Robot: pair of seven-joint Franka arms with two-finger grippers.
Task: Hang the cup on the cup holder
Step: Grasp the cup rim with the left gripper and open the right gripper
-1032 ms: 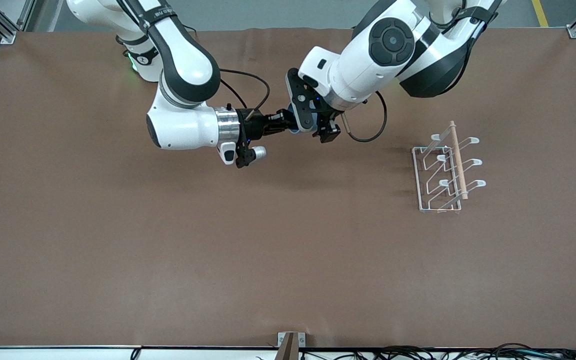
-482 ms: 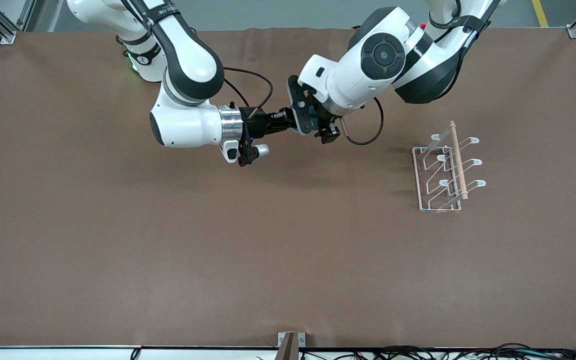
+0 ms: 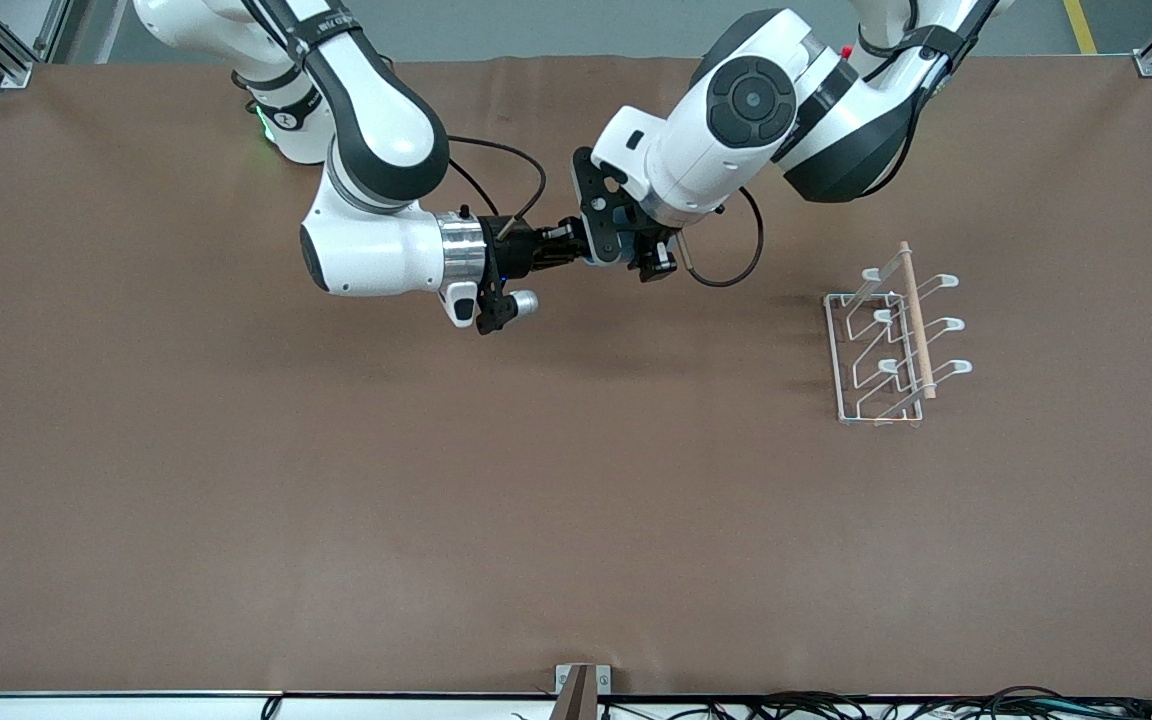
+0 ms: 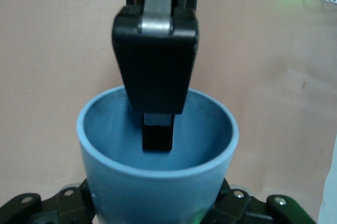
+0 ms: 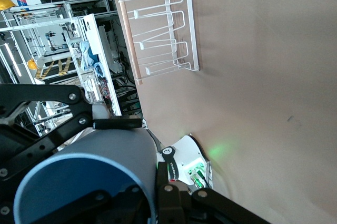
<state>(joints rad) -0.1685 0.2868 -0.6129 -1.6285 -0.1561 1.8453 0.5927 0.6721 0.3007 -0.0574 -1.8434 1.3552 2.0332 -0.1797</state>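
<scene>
The light-blue cup (image 3: 591, 262) hangs in the air over the table's middle, nearer the robots' bases, held from two sides. My left gripper (image 3: 608, 257) is shut on the cup's body (image 4: 158, 182), its fingers pressing both sides near the base. My right gripper (image 3: 579, 245) is shut on the cup's rim wall, with one finger (image 4: 155, 66) outside and the other inside. In the right wrist view the cup (image 5: 118, 150) fills the space by my right gripper (image 5: 158, 195). The white wire cup holder (image 3: 915, 318) stands toward the left arm's end of the table, its prongs bare (image 5: 194, 29).
A brown mat (image 3: 536, 480) covers the whole table. A black cable (image 3: 736, 270) loops below the left wrist. A small metal bracket (image 3: 581, 685) sits at the table edge nearest the front camera.
My left gripper has closed from wide open onto the cup. Both arms shifted only slightly, and the right gripper kept its hold on the rim.
</scene>
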